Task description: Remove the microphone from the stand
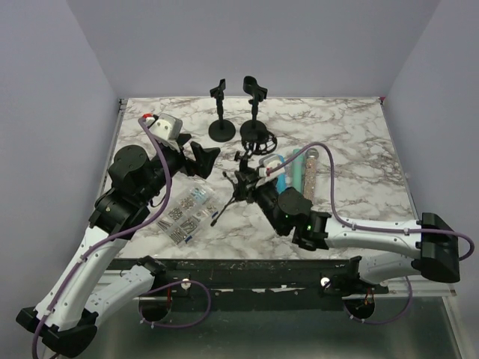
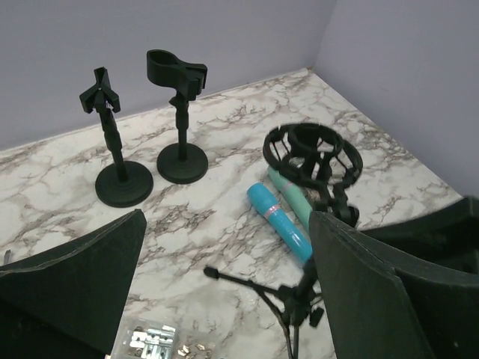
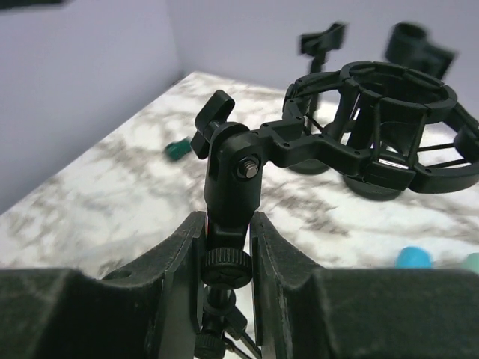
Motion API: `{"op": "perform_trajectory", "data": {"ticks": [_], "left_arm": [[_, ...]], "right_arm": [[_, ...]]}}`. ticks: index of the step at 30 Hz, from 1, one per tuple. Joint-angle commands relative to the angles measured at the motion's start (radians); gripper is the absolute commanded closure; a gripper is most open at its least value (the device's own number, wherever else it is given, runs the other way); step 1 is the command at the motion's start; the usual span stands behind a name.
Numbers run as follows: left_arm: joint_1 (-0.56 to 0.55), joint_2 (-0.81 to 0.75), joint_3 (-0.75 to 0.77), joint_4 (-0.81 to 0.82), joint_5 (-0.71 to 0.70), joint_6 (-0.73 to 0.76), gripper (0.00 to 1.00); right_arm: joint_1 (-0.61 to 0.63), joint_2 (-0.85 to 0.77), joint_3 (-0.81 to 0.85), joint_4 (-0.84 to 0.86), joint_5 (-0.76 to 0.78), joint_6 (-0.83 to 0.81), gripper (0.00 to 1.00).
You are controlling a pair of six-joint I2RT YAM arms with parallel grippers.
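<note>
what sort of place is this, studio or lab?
Likely a robot lab test cell: marble-print tabletop boxed by plain walls, left arm and right arm at its edge, empty mic stands set out.

At the back of the table point(image 1: 359, 134) we find the left desk stand point(image 1: 221, 120) beside the right desk stand point(image 1: 254, 112). Before them, mid-table, a tripod stand point(image 1: 241, 176) carries a shock mount point(image 3: 329, 146). Microphones point(image 1: 295, 169) lie together just right of it; a parts box point(image 1: 187, 212) lies front-left.
</note>
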Motion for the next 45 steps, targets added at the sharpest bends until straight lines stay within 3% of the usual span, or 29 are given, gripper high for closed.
{"op": "perform_trajectory", "data": {"ticks": [1, 10, 17, 21, 27, 37, 39, 45], "left_arm": [[0.005, -0.016, -0.013, 0.023, -0.021, -0.002, 0.06], [0.006, -0.011, -0.022, 0.029, -0.023, -0.004, 0.06], [0.005, 0.005, -0.024, 0.028, -0.043, 0.011, 0.06], [0.008, 0.013, -0.024, 0.028, -0.055, 0.02, 0.06], [0.018, 0.04, -0.02, 0.025, -0.052, 0.023, 0.06], [0.04, 0.076, -0.017, 0.022, -0.028, 0.013, 0.06], [0.042, 0.079, -0.017, 0.023, -0.027, 0.013, 0.06], [0.051, 0.085, -0.015, 0.025, -0.011, 0.004, 0.06]], "right_arm": [[-0.176, 0.041, 0.1, 0.082, 0.048, -0.091, 1.0], [-0.582, 0.211, 0.186, 0.286, -0.115, -0.18, 1.0], [-0.846, 0.441, 0.298, 0.428, -0.397, -0.154, 1.0], [-0.91, 0.597, 0.389, 0.495, -0.533, -0.205, 1.0], [-0.971, 0.78, 0.52, 0.501, -0.603, -0.216, 1.0], [-1.005, 0.901, 0.528, 0.52, -0.62, -0.206, 1.0], [-1.005, 0.909, 0.524, 0.52, -0.609, -0.208, 0.94], [-1.005, 0.851, 0.466, 0.493, -0.577, -0.179, 0.41]]}}
